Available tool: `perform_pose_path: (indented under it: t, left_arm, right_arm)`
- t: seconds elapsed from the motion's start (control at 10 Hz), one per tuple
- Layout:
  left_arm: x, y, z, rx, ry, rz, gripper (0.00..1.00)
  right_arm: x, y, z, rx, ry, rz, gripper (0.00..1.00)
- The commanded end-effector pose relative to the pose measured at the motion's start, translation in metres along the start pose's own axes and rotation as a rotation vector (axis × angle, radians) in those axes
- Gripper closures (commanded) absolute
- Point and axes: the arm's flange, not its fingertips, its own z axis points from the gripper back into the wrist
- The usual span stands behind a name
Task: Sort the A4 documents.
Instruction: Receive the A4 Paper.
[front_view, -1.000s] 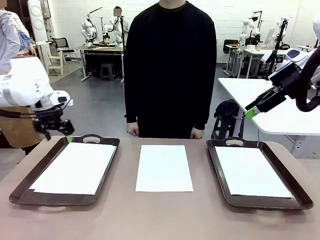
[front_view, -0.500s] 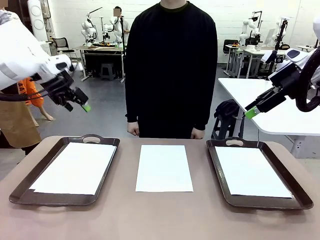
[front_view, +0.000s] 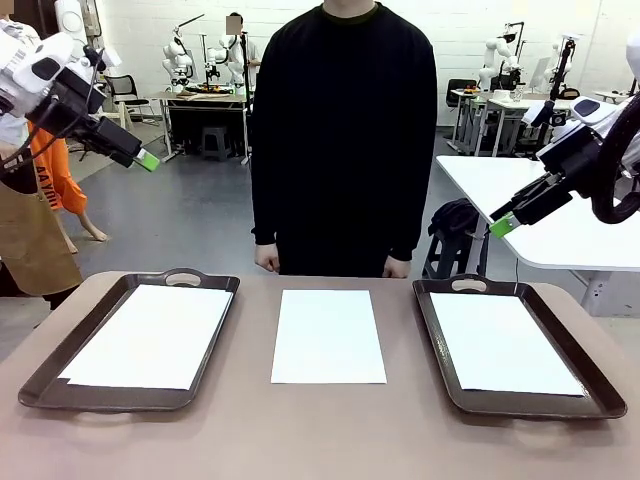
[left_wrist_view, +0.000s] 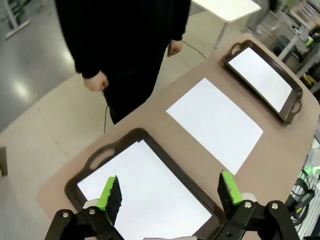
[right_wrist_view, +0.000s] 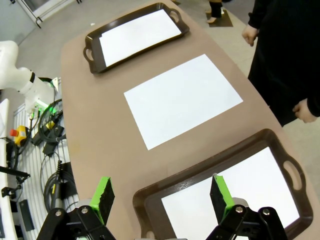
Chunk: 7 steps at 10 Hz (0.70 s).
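Observation:
At least four blank white A4 documents lie on the brown table. One sheet (front_view: 328, 336) rests bare in the middle, at least two stacked in the left dark brown tray (front_view: 185, 277), one (front_view: 503, 343) in the right tray (front_view: 470, 284). My left gripper (front_view: 140, 158) hangs open high above the table's far left, empty. In the left wrist view its gripper (left_wrist_view: 169, 190) looks down on the left tray's sheets (left_wrist_view: 145, 195) and the middle sheet (left_wrist_view: 215, 122). My right gripper (front_view: 503, 225) is open and empty, high beyond the right tray. Its wrist view shows the gripper (right_wrist_view: 161, 196) above that tray's sheet (right_wrist_view: 235, 192).
A person in black stands at the table's far edge, hands (front_view: 265, 260) hanging by the middle sheet's far end. A white table (front_view: 560, 220) stands behind my right gripper. Bare brown tabletop (front_view: 320, 430) runs along the near edge.
My left arm has risen from just above the left tray's far corner. The right arm, the sheets and the person have stayed put.

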Motion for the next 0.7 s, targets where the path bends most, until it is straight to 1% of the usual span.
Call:
perform_pose_path:
  t: [0.0,0.2,0.3,0.4,0.6]
  left_arm:
    - [-0.001,-0.011,-0.017,-0.090,-0.032,-0.090,0.00]
    - [-0.009,-0.022,-0.026,-0.181,0.024,-0.120,0.00]
    - [-0.014,-0.024,-0.031,-0.267,0.066,-0.117,0.00]
    - [-0.019,-0.026,-0.033,-0.285,0.089,-0.111,0.00]
    - [-0.026,-0.024,-0.027,-0.297,0.085,-0.088,0.00]
  right_arm:
    - [0.000,0.000,0.000,0.004,-0.001,0.002,0.00]
    - [0.000,0.000,0.000,0.004,-0.001,0.002,0.00]
    - [0.000,0.000,0.000,0.004,-0.001,0.002,0.00]
    - [0.000,0.000,0.000,0.004,-0.001,0.002,0.00]
    - [0.000,0.000,0.000,0.004,-0.001,0.002,0.00]
